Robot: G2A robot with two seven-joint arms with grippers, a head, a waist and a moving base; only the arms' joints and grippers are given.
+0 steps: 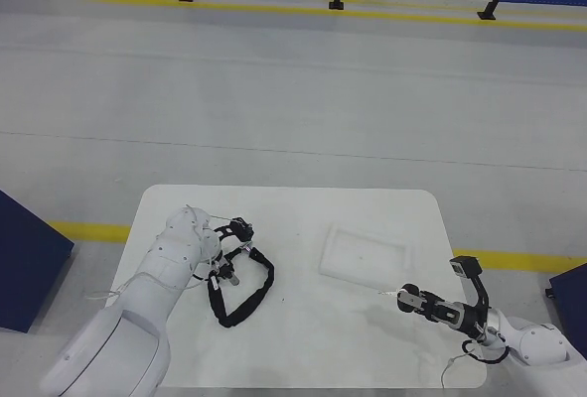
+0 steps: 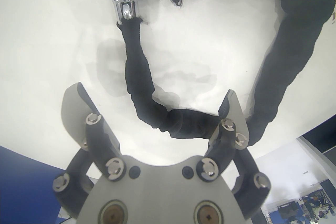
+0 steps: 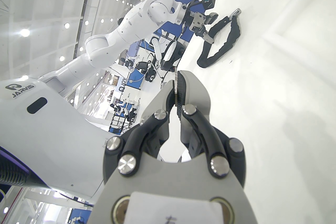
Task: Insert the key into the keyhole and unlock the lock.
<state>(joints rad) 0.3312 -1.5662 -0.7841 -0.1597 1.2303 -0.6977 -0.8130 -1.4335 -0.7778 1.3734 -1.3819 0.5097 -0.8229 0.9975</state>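
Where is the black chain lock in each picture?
Top view: the lock lies looped on the table's left part, beside the left end effector.
Left wrist view: the lock curves just ahead of that open end effector.
Right wrist view: the lock lies far beyond the right end effector, by the left one.
Shared landmark: the left end effector beside the loop.

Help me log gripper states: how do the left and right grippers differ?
The left gripper is open; the right gripper is shut on a thin key. The left hangs over the black lock; the right is well apart from it. Both are above the white table.
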